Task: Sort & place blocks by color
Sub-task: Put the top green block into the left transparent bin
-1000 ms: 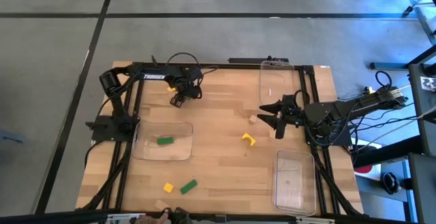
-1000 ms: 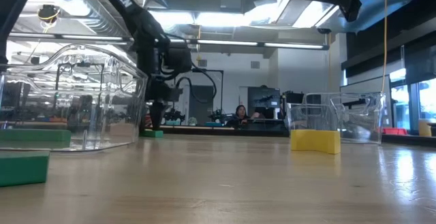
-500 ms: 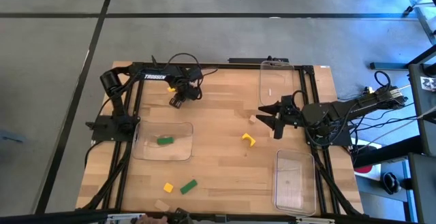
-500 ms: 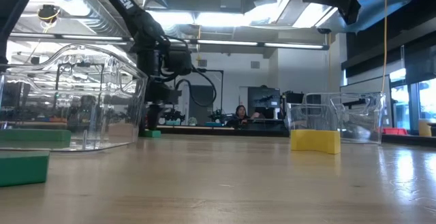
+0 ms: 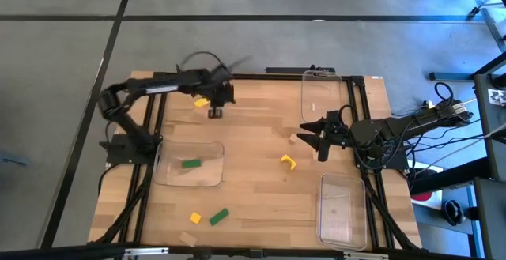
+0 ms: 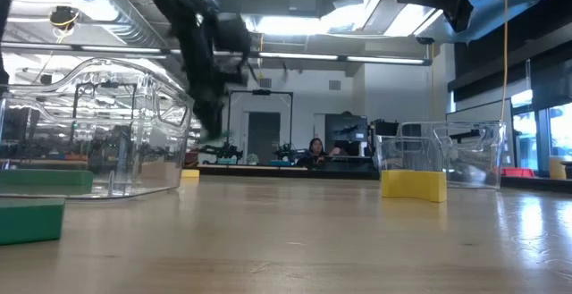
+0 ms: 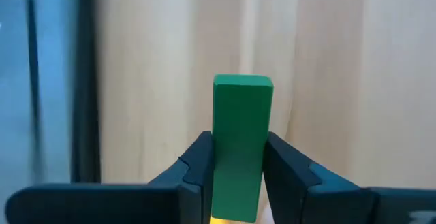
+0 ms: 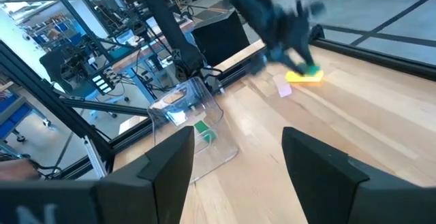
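Left wrist view: my left gripper is clamping a green block upright between both fingers, over bare wood. In the high view that gripper is hanging at the table's upper left, beside a yellow block. My right gripper is waiting mid-right, fingers spread, empty.

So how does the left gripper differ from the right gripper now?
The left gripper is shut on a green block near the table's far edge; the right gripper is open and empty, hovering beside a tan block. Both are dark and two-fingered.
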